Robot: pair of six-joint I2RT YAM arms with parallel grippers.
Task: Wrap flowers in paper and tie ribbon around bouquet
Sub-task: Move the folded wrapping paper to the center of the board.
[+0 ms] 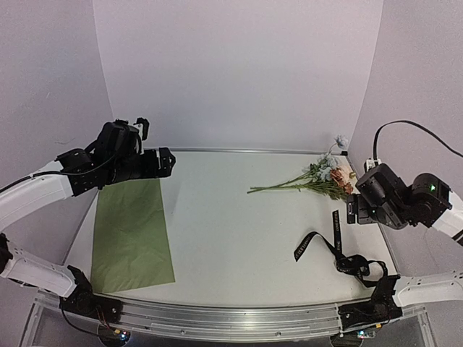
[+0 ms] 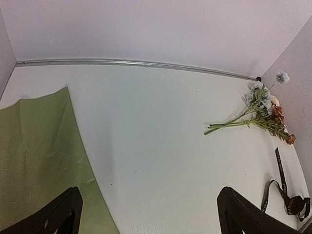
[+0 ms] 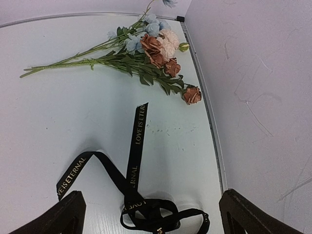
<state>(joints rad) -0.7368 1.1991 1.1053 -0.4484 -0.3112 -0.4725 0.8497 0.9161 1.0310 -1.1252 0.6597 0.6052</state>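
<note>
Paper (image 1: pixel 130 231) flat; flowers (image 1: pixel 318 178), ribbon (image 1: pixel 350 264) lying apart on table (image 1: pixel 231 231)

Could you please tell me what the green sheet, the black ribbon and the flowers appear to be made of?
The sheet looks like thin matte paper: it lies flat with faint creases. The ribbon seems satin-like fabric, slightly glossy, with printed pale lettering, looping limply. The flowers may be artificial fabric and plastic; the pictures leave that open.
</note>
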